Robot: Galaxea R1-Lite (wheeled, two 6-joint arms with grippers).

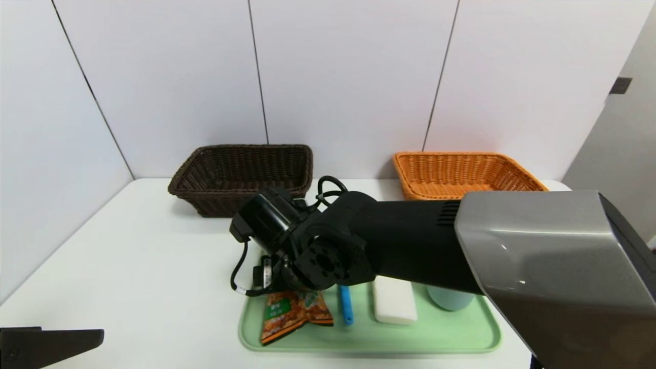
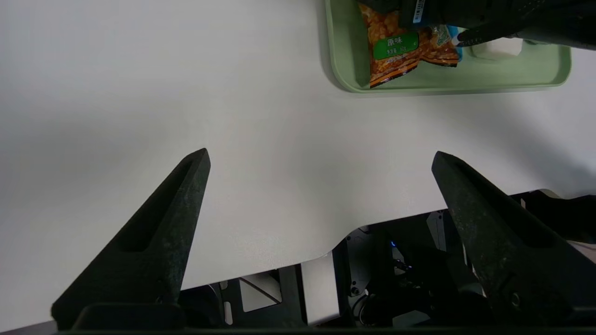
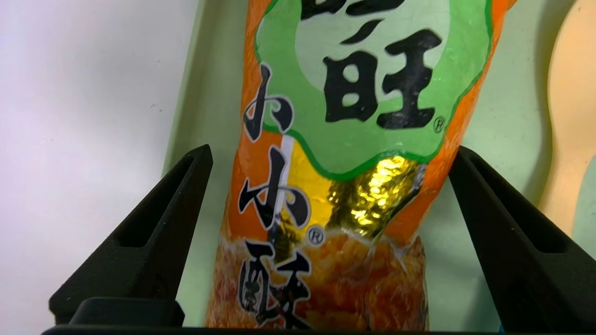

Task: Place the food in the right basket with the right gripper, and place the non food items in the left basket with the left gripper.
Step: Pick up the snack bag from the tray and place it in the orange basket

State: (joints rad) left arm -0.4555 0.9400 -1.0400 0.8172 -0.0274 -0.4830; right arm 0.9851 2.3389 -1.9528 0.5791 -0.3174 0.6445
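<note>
White table [image 1: 154, 266] bears a green tray [image 1: 461, 333]; right gripper [image 3: 326, 186] straddles the snack bag [image 3: 335, 139], jaws spread, seemingly not gripping. Left gripper [image 2: 321, 163] hangs open near the table's edge.

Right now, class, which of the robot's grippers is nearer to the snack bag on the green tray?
Right. The right gripper straddles the snack bag, fingers open either side. The left gripper hangs open over bare table, well off the tray.
</note>
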